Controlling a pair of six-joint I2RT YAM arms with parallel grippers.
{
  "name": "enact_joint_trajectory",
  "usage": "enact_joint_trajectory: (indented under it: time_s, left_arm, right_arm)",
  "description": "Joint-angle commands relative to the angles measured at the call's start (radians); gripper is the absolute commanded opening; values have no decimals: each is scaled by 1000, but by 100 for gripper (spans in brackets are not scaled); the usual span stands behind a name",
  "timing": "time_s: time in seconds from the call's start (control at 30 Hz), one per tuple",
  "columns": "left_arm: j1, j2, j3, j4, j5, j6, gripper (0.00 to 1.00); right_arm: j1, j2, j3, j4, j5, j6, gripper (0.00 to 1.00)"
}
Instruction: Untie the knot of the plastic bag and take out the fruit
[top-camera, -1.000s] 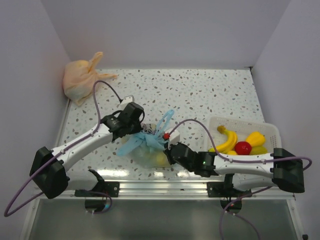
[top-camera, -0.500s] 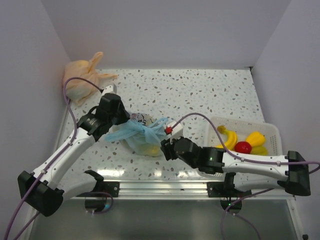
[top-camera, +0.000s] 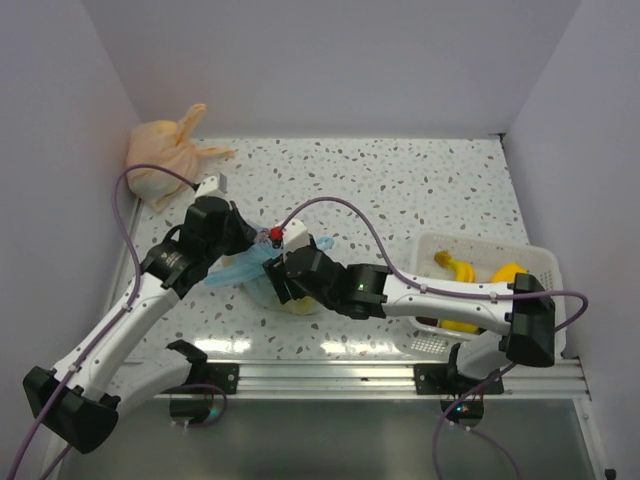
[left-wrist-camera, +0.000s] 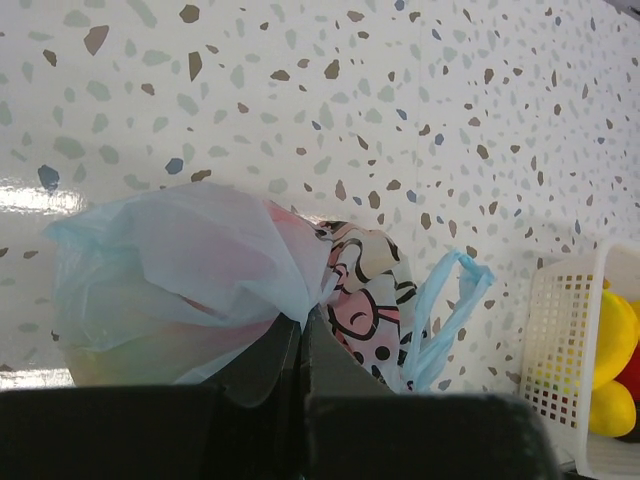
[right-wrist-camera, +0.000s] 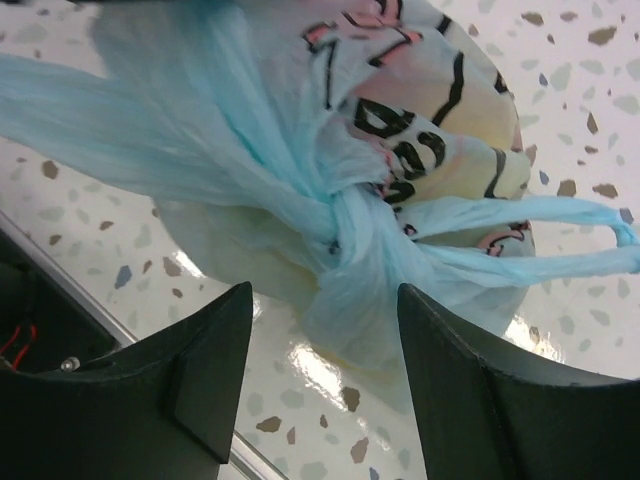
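Left gripper (top-camera: 243, 256), seen from above, reaches in from the left to the near-left part of the speckled surface (top-camera: 420, 190) and meets the blue plastic bag (top-camera: 240, 268) at its left side, while the right gripper (top-camera: 276, 284) comes in from the right and sits low over the bag's middle, its arm covering much of the bag, so the knot cannot be made out from here. An orange bag (top-camera: 160, 160) lies well apart in the far-left corner, and a white basket (top-camera: 500, 250) holding a banana (top-camera: 455, 268) stands at the right. From the left wrist, the left gripper (left-wrist-camera: 303, 325) has its two dark fingers pressed together with a fold of the plastic bag (left-wrist-camera: 180, 270) pinched between them. The bag's pink-and-white print panel (left-wrist-camera: 365, 290) bulges just behind, a blue handle loop (left-wrist-camera: 445, 310) stands up to its right, and the basket (left-wrist-camera: 570, 350) shows at the right edge. From the right wrist, the right gripper (right-wrist-camera: 322, 300) is spread wide with nothing clamped. Its fingers (right-wrist-camera: 210, 380) flank the lower part of the plastic bag (right-wrist-camera: 440, 120), which rests on the surface (right-wrist-camera: 570, 80). The knot (right-wrist-camera: 345, 235) sits just beyond the fingertips, still tied, with a stretched tail running off left and the handle loop (right-wrist-camera: 530, 215) lying out to the right.
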Motion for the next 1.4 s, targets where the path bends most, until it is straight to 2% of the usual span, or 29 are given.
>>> enact_joint_trajectory:
  time_s: [0.0,0.07,0.2,0.23,0.3,0.37,0.5,0.63,0.73,0.77,0.83,0.87,0.93,1.0,1.03,1.1,1.13,1.27,1.37]
  left_arm:
    - [6,-50,-6,71,11,20,0]
    - [6,-56,-7,68,11,26,0]
    - [6,-67,-4,68,2,43,0]
    - [6,-68,-3,62,-4,44,0]
    - [6,-65,8,51,-38,47,0]
    - [6,-65,12,28,-75,43,0]
    - [34,-59,28,0,-167,15,0]
    - [98,-22,35,9,-126,4,0]
    - [135,22,43,23,-66,1,0]
    - [138,28,39,37,-40,6,0]
    - [138,27,28,95,-4,18,0]
    - [138,25,22,117,40,41,0]
    - [138,33,20,155,91,72,0]
    - [138,45,26,163,147,112,0]
    - [138,47,26,170,163,124,0]
    - [138,41,22,172,181,150,0]
    - [138,35,19,175,207,156,0]
    - [138,1,5,171,220,158,0]
    - [138,-8,6,157,221,155,0]
  right_arm:
    - [-26,18,29,-56,52,58,62]
    - [-36,10,-3,-40,51,65,56]
    - [-58,-11,-76,-14,30,72,28]
    - [-64,-21,-91,-4,32,74,11]
    - [-73,-65,-154,6,42,88,0]
    - [-84,-109,-230,8,84,106,0]
    - [-141,-286,-396,-49,224,294,0]
    - [-162,-612,-569,-105,333,446,0]
    - [-162,-769,-691,-8,258,389,0]
    - [-162,-835,-726,14,161,312,0]
    - [-162,-846,-725,13,82,245,0]
    - [-162,-834,-690,-9,42,211,2]
    - [-162,-800,-634,-105,-52,129,17]
    - [-162,-742,-529,-161,-79,62,40]
    - [-162,-720,-492,-202,-86,45,59]
    - [-162,-636,-359,-245,-78,7,72]
    - [-162,-598,-313,-280,-75,-4,82]
    - [-162,-421,-91,-305,-122,-62,98]
    - [-162,-282,-13,-305,-184,-122,99]
